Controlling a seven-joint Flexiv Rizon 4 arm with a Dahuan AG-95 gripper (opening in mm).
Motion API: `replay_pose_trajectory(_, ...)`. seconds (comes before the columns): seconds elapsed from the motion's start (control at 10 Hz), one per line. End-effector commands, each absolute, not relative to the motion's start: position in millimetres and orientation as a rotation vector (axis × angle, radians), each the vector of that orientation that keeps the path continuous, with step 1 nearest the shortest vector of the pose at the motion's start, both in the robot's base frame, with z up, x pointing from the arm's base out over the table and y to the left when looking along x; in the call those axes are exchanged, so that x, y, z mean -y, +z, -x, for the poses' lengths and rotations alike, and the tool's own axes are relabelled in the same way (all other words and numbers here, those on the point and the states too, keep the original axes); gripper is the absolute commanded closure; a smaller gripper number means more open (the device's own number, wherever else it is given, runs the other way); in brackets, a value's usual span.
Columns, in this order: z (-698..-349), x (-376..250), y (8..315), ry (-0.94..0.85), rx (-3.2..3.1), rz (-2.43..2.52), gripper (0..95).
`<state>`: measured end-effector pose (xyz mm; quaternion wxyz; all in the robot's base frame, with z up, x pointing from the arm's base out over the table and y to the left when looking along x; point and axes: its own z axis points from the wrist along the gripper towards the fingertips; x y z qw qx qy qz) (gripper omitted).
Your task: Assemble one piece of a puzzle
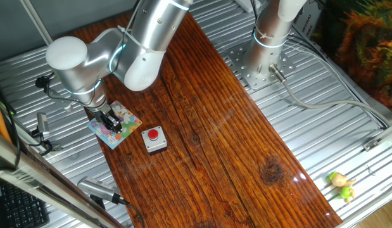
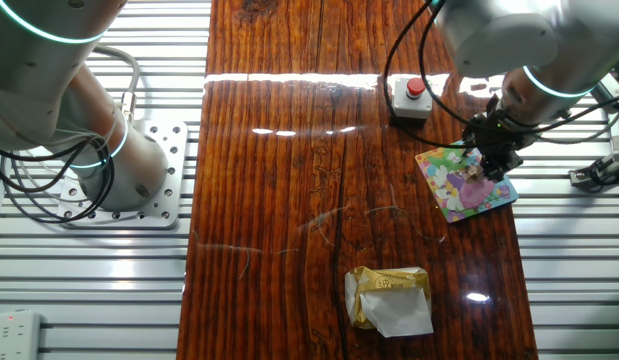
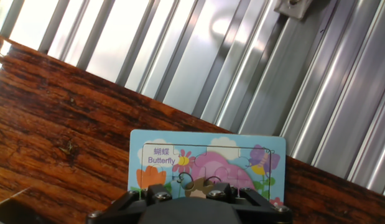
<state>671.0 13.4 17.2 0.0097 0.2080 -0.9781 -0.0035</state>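
The puzzle (image 1: 128,116) is a small pastel cartoon board with a light-blue edge, lying near the left edge of the wooden table. It also shows in the other fixed view (image 2: 447,186) and in the hand view (image 3: 208,158). My gripper (image 1: 113,124) is right down over the board's near part, fingers pointing at it, as the other fixed view (image 2: 492,163) also shows. In the hand view the black fingers show at the bottom edge, tips included. The piece is hidden: I see no loose whitish piece anywhere.
A small grey box with a red round button (image 1: 154,139) stands next to the board (image 2: 410,97). A crumpled yellow and white wrapper (image 2: 389,298) lies on the wood. A second arm's base (image 1: 265,60) stands on the ribbed metal. A small yellow-green toy (image 1: 341,185) lies far right.
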Motion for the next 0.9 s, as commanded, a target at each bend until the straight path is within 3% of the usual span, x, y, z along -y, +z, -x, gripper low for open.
replay_pose_trajectory(0.1,-671.0,-13.4,17.1,-0.009,3.055,-0.643,95.0)
replay_pose_trajectory(0.9,-671.9,-12.9,15.8,0.013,3.075,-0.586,95.0)
